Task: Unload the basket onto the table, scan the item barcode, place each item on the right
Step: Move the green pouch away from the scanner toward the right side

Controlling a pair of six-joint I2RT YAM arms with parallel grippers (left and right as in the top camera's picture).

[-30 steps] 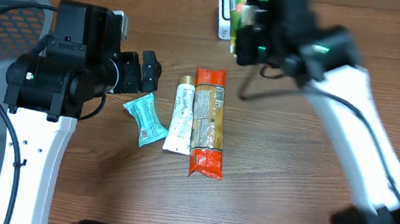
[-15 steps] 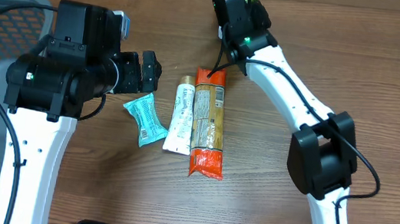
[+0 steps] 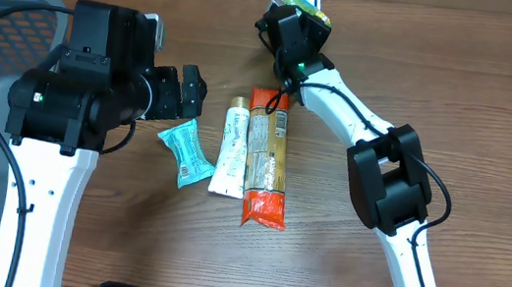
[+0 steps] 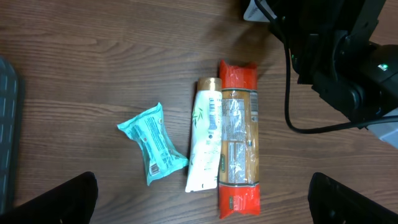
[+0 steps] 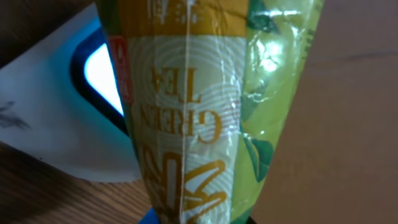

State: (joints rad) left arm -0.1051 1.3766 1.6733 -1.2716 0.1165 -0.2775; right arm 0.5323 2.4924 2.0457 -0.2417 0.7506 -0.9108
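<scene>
Over the last second your right arm has come down from high above the table, and the right gripper [image 3: 291, 15] now sits low at 12 o'clock on the far edge of the table [image 3: 458, 111]. The green tea packet [image 5: 199, 112] has come with it. It now lies against the scanner [image 5: 56, 130], whose lit blue window shows behind the packet's edge at about 10 o'clock in the right wrist view.

The right jaws are pinched almost closed on the lower end of the packet, which rises straight out from between them.

Your left gripper [image 3: 186, 93] has not moved. Its jaws are spread fully wide with nothing in them, and it hangs at 9 o'clock above the teal pouch [image 4: 152, 144], the white tube [image 4: 206, 149] and the long orange-ended packet [image 4: 239, 140].

For the task, this looks like the presenting step: the item has arrived at the reader. The face turned to the wrist camera carries the seam and the "GREEN TEA" print, and no barcode shows on it. You cannot tell from here whether the code faces the window, so expect to tilt or turn the packet if no read comes.
</scene>
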